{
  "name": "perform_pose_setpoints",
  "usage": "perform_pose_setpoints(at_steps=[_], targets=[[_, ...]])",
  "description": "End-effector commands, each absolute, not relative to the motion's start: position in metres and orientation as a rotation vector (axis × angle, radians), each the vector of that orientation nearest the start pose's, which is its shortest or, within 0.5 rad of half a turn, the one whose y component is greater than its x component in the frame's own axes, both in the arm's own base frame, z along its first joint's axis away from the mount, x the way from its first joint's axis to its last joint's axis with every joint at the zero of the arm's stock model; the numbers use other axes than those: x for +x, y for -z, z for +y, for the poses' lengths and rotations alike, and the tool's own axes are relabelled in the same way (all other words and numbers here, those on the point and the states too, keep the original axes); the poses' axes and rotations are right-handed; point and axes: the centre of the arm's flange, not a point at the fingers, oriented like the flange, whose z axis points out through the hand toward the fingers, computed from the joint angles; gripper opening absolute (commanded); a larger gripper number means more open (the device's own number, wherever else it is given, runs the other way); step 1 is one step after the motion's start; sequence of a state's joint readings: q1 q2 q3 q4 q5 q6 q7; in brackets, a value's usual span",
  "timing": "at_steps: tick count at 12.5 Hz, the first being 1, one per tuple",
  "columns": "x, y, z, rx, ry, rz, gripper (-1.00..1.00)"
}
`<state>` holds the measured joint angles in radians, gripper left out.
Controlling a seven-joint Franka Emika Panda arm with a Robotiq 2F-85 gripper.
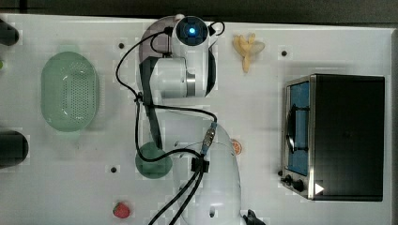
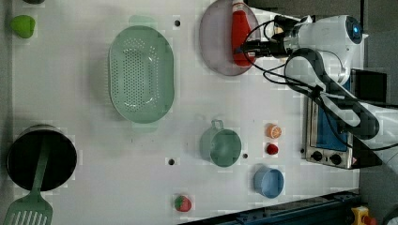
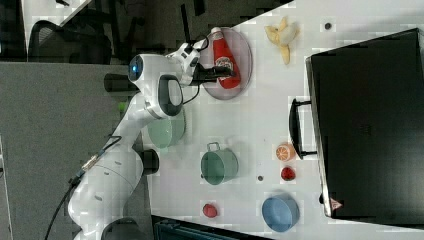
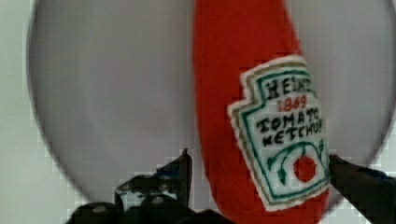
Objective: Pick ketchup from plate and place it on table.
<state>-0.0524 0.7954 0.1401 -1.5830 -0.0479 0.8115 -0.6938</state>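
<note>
One soft toy ketchup (image 4: 247,116) lies flat on the plate (image 4: 107,93), spanning nearly all of it. Its red body looks like stitched felt, with an embroidered white-and-green label reading "tomato ketchup" and a white cap seen at 12 o'clock in the left view. Judged light, squashy and non-slippery, it should yield under pressure, not break. The gripper (image 4: 259,163) straddles the lower body, jaws spread wide, one finger on each flank, not yet visibly pressing. Grasping across the label end seems sound. In the left view the plate sits at 1 o'clock on the table (image 2: 225,108), beside a green colander (image 2: 141,75).
</note>
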Motion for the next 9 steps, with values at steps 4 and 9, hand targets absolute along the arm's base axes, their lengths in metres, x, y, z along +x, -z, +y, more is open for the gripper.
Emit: perform_pose_setpoints(at_steps=[4,9], targets=[[0.709,-0.153,0.062,-3.077,0.126,-0.124,0.91],[0.711,-0.163,0.063,-3.076,0.145,-0.116,0.18]])
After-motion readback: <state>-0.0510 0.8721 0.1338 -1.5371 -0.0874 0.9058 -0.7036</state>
